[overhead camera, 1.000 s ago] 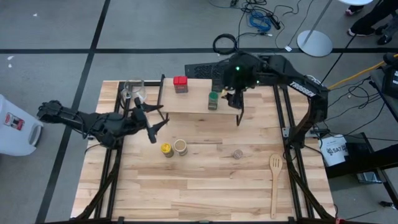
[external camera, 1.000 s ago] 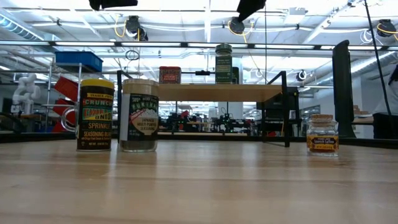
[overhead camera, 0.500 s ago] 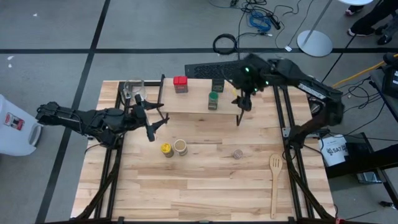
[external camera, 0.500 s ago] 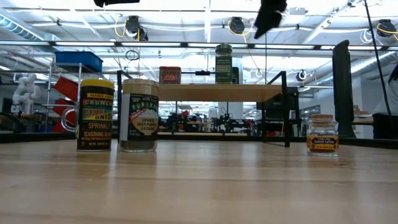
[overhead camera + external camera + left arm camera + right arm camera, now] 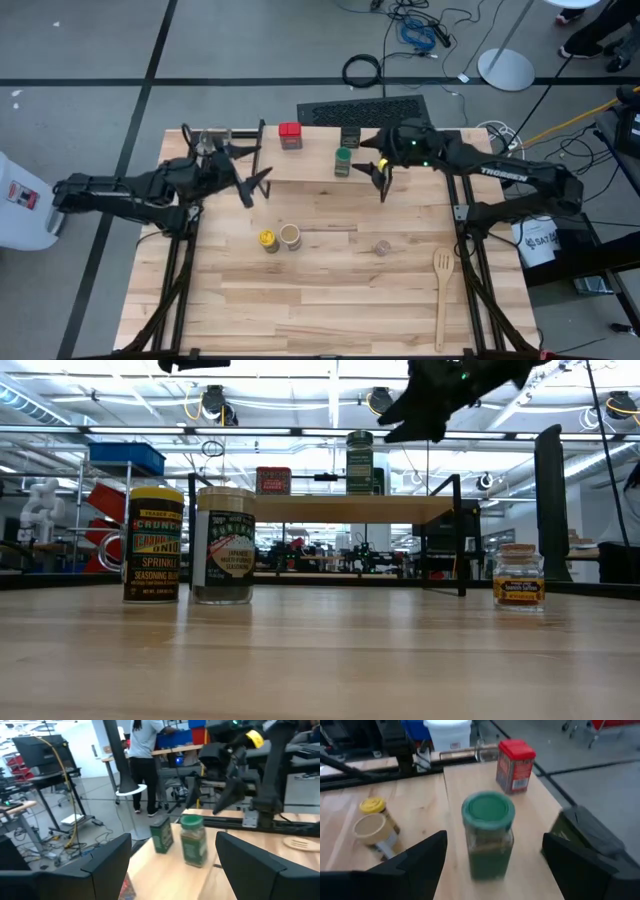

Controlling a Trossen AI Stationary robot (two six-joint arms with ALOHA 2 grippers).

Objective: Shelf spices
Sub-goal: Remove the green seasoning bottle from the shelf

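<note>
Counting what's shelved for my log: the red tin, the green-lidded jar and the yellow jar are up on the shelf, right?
Not quite. The yellow jar stands on the table, beside the tan jar, as the high view shows. The red tin and the green-lidded jar are on the shelf.

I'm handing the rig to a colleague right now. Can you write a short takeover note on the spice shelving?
Left gripper: jaws open, empty, by the shelf's left end.
Right gripper: jaws open, empty, by the shelf's right end, facing the green-lidded jar.
Done: on the shelf stand the red tin, the green-lidded jar and the dark tin.
Left: the yellow jar, the tan jar and the tiny brown jar stand on the table in front of the shelf.
</note>
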